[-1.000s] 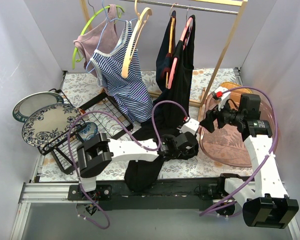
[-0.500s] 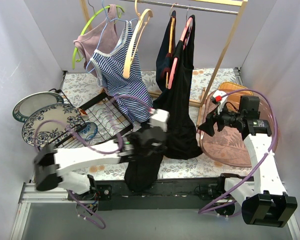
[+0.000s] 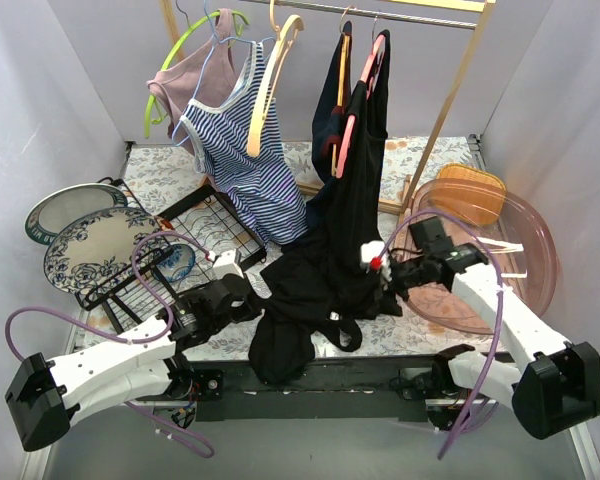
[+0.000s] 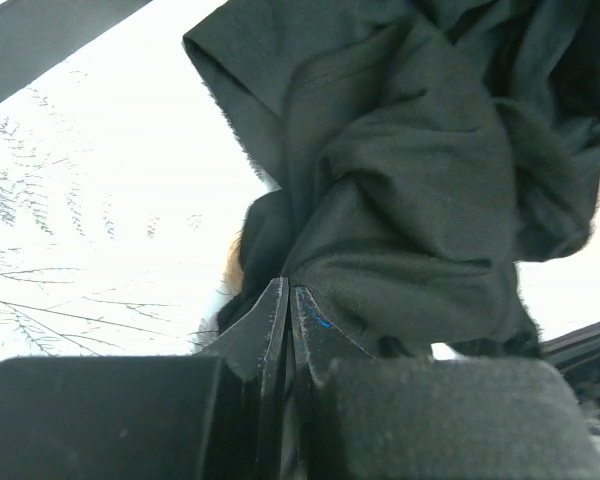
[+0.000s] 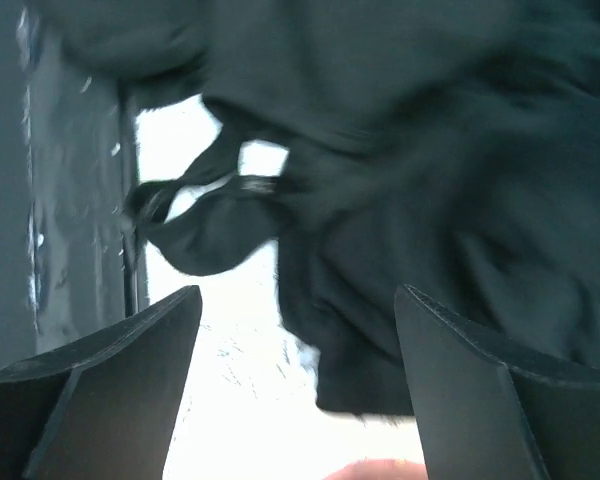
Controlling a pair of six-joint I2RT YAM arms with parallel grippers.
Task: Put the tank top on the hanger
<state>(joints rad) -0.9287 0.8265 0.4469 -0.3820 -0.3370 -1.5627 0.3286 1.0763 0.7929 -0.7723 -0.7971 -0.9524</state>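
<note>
1. One tank top (image 3: 310,282): crumpled at the centre of the table (image 3: 155,170), touching both grippers.
2. Several hangers (image 3: 272,80): hooked on the rail (image 3: 400,12).
3. Two grippers: left gripper (image 4: 287,290) clamped onto tank top fabric; right gripper (image 5: 298,300) jaws apart.

No readable text, label, brand, number or sign on anything.

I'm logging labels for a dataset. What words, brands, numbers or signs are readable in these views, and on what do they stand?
None: no word, brand, number or sign can be read in any view.
The plain black tank top shows no print or tag.
The blue-and-white striped tank top, the pale cream hanger and the blue floral plate carry only pattern or bare surface.
</note>
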